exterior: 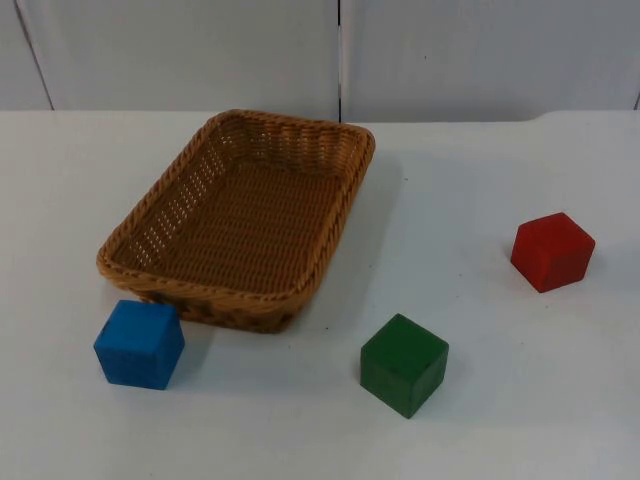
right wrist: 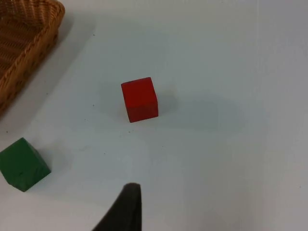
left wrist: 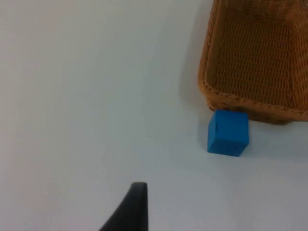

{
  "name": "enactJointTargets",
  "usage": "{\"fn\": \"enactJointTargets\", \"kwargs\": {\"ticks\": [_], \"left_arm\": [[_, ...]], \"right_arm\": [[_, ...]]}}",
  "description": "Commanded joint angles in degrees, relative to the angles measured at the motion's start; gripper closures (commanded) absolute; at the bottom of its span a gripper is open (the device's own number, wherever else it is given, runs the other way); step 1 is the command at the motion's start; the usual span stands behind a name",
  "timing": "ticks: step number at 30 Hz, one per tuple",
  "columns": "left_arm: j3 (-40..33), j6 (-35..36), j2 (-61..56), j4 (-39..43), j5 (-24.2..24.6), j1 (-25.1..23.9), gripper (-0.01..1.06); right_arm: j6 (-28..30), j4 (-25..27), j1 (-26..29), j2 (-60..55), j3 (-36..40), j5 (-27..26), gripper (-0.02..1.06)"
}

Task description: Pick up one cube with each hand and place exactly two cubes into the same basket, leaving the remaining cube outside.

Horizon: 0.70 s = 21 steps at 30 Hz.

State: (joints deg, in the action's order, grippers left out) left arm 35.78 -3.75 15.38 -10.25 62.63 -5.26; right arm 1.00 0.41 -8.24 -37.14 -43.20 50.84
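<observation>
A brown wicker basket (exterior: 130, 262) lies empty on the white table, left of centre. A blue cube (exterior: 139, 343) sits just outside its near left corner. A green cube (exterior: 404, 364) rests on the table in front of the basket's right side, and a red cube (exterior: 552, 251) stands further right. In the left wrist view, my left gripper (left wrist: 137, 191) hovers above bare table, some way from the blue cube (left wrist: 228, 133) and the basket (left wrist: 231, 98). In the right wrist view, my right gripper (right wrist: 129, 190) hangs short of the red cube (right wrist: 140, 99), with the green cube (right wrist: 22, 164) off to one side.
The grey partition wall (exterior: 340, 50) closes the table at the back. Bare white table (exterior: 500, 170) lies between the basket and the red cube, and more of it stretches along the front edge. A basket corner (right wrist: 24, 33) appears in the right wrist view.
</observation>
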Motion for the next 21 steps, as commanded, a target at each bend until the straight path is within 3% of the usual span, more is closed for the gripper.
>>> {"fn": "enactJointTargets", "kwargs": {"ticks": [1,14,21], "left_arm": [[1.35,-0.26,0.7,-0.98,-0.5,-0.13,0.0],[2.83,-0.26,7.06,-5.24,-0.38,-0.13,0.0],[2.83,-0.52,11.4,-6.25,-3.19,-0.13,0.0]], "right_arm": [[0.11,0.14,0.34,-3.39,-2.08,-1.16,-0.01],[0.67,0.31,0.34,-16.85,-7.87,-3.62,-0.01],[2.47,0.31,0.34,-20.0,-7.9,-4.66,-0.01]]}}
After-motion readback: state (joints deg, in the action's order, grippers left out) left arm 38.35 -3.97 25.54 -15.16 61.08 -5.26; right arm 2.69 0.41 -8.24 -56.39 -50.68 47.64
